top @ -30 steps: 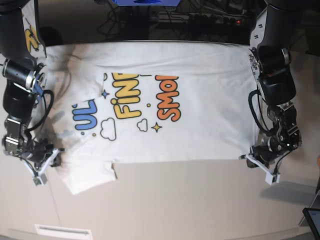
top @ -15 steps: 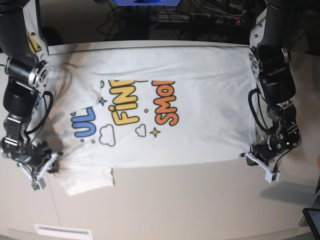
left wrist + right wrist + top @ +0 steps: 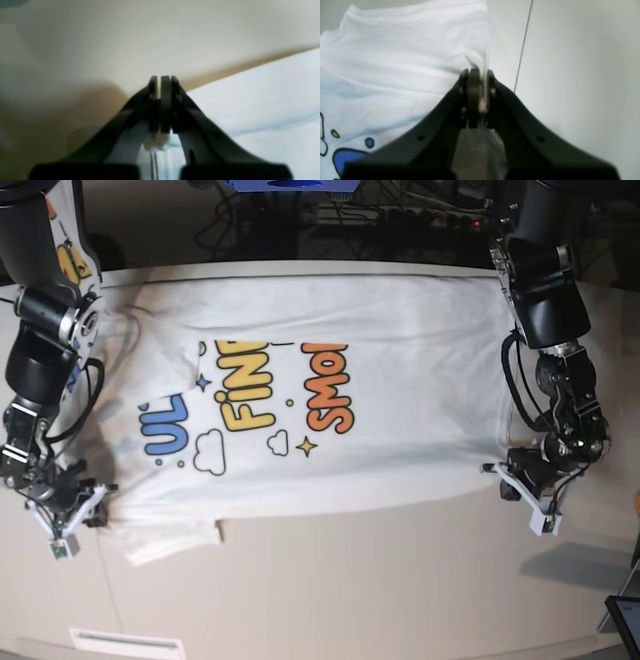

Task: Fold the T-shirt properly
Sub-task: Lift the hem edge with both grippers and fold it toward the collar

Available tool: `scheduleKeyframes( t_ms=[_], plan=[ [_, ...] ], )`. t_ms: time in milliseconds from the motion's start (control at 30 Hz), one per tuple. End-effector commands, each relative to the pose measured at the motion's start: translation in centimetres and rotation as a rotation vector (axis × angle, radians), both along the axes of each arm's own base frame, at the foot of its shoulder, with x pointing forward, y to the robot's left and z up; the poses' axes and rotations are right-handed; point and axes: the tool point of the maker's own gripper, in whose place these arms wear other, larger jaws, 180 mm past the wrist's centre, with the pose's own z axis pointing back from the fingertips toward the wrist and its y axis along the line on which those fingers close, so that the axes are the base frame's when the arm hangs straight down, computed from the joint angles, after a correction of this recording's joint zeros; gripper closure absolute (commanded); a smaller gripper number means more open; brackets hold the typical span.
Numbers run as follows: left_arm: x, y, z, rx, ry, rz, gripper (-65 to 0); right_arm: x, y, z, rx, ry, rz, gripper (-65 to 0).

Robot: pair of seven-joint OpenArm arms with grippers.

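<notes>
The T-shirt [image 3: 400, 360] lies print-up on the desk [image 3: 350, 580], each corner clamped in the closed left pincer [image 3: 505, 485] and right pincer [image 3: 95, 505], apparently to stretch it flat for folding.

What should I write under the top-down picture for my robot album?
Two robot grippers, left and right, pinch the T-shirt by its near edge.

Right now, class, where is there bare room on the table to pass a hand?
Free: the bare table below the T-shirt hem, between the right gripper and left gripper. Crowded: the shirt's span and both pinched corners.
</notes>
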Motion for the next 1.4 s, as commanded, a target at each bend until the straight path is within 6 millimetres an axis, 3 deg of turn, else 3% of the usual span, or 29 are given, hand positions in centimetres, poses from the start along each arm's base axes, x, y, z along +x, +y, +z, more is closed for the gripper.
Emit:
scheduleKeyframes(
  t_ms=[0, 533, 733, 967, 1367],
  plan=[
    [1.1, 0.7, 2.4, 0.021, -0.07, 0.002, 0.0, 1.3, -1.1, 2.4, -0.008, -0.067, -0.02, -2.9],
    [-1.4, 0.2, 1.5, 0.059, -0.058, -0.025, 0.0, -0.8, -0.7, 3.0, -0.104, -0.084, -0.007, -2.8],
    [-2.0, 0.0, 2.7, 0.099, -0.061, -0.038, 0.0, -1.2, -0.7, 2.5, -0.108, -0.064, -0.007, -2.8],
    [-3.1, 1.7, 4.9, 0.113, -0.09, 0.028, 0.0, -1.4, -0.7, 2.2, -0.108, -0.058, -0.006, -2.8],
    [-4.1, 1.6, 3.8, 0.117, -0.047, 0.025, 0.0, -3.3, -1.4, 2.2, -0.174, -0.047, -0.008, -2.8]
  ],
)
